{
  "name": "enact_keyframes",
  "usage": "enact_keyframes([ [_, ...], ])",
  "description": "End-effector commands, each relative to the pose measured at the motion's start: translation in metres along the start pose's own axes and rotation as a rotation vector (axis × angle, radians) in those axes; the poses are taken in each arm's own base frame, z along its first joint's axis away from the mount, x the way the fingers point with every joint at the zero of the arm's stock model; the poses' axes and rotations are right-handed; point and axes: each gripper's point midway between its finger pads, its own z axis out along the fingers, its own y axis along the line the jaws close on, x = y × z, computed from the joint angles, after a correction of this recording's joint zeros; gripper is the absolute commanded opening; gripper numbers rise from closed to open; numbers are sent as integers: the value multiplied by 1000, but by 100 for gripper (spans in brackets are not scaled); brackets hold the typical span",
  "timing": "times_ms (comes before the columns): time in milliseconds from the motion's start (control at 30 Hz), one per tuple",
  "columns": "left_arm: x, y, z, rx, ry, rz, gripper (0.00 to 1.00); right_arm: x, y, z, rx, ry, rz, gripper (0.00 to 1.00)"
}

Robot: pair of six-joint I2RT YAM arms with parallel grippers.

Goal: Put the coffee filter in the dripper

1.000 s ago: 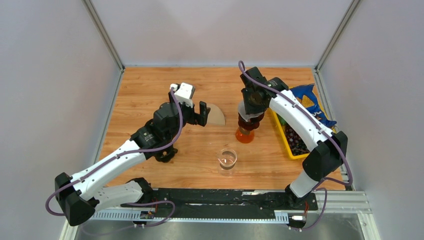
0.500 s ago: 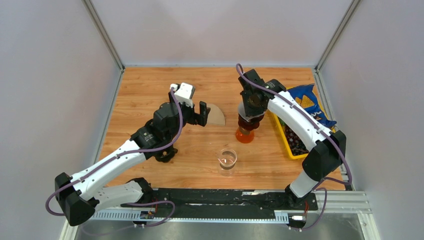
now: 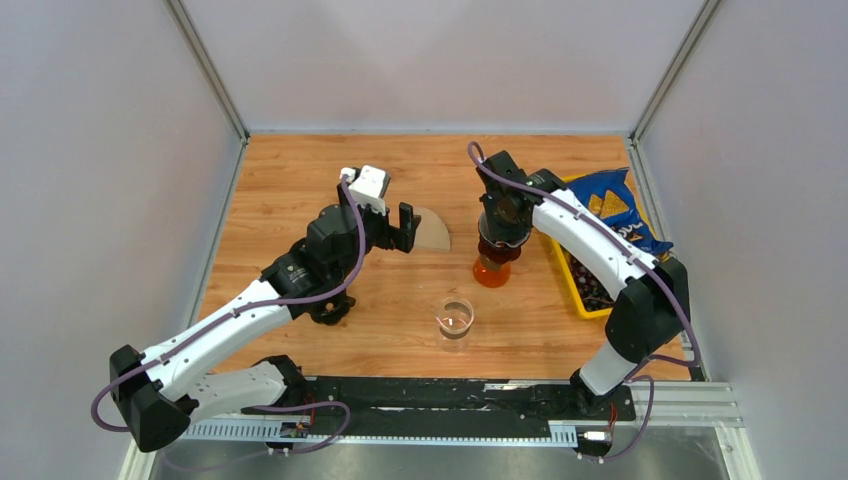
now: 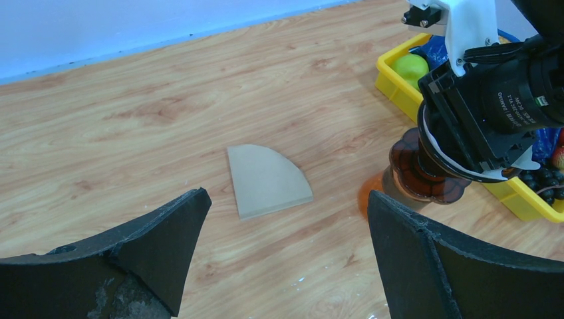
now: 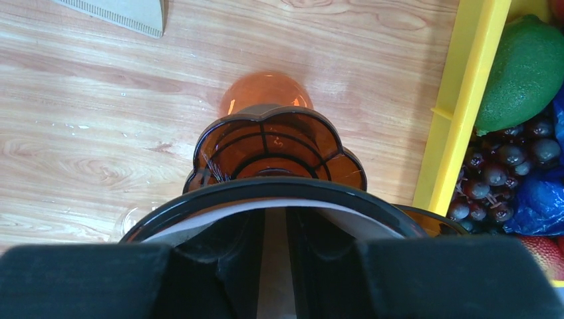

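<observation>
An amber dripper [image 3: 491,265] with a scalloped flange stands mid-table; it also shows in the right wrist view [image 5: 279,149] and the left wrist view [image 4: 416,174]. My right gripper [image 3: 497,230] points down into its top. The fingers are nearly together [image 5: 274,219] on a white paper filter [image 5: 372,222], which lies against the inside of the dripper's dark rim. A brown filter [image 3: 433,231] lies flat on the wood left of the dripper [image 4: 267,179]. My left gripper [image 3: 407,230] is open and empty just short of it [image 4: 287,199].
A clear glass cup [image 3: 454,318] stands in front of the dripper. A yellow tray [image 3: 568,262] with a lime [image 5: 522,73] and grapes sits to the right, with a blue bag [image 3: 610,198] in it. Walls close off three sides.
My right gripper has moved slightly left and down with the white filter, so the filter now sits lower in the dripper. The left arm and the brown filter have not moved.
</observation>
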Motion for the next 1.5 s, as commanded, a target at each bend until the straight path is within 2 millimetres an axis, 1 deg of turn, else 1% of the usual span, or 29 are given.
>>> enact_keyframes([
  [0, -4, 1, 0, 1, -18, 16, 100, 5, 5, 5, -26, 1, -29, 26],
  [200, -4, 1, 0, 1, -17, 17, 100, 8, 6, 6, -34, 8, -31, 26],
  [533, -4, 3, -2, -4, -21, 14, 100, 20, 0, 19, 4, 38, -33, 26],
  [700, -3, 2, -2, -2, -18, 12, 100, 22, -1, 20, 10, 43, -32, 26],
  [867, -4, 2, -4, 0, -22, 9, 100, 8, 0, 9, 2, -5, -17, 26],
  [1000, -5, 0, -4, 11, -25, 5, 100, -6, 0, -4, -5, -59, 10, 27],
  [1233, -5, -1, -4, 16, -25, 0, 100, -33, -1, -29, -8, -157, 35, 31],
  [1333, -5, -1, -4, 18, -26, -2, 100, -40, 0, -37, -21, -183, 38, 32],
  [1467, -5, -3, -3, 25, -26, -4, 100, -43, 1, -44, -30, -197, 39, 36],
])
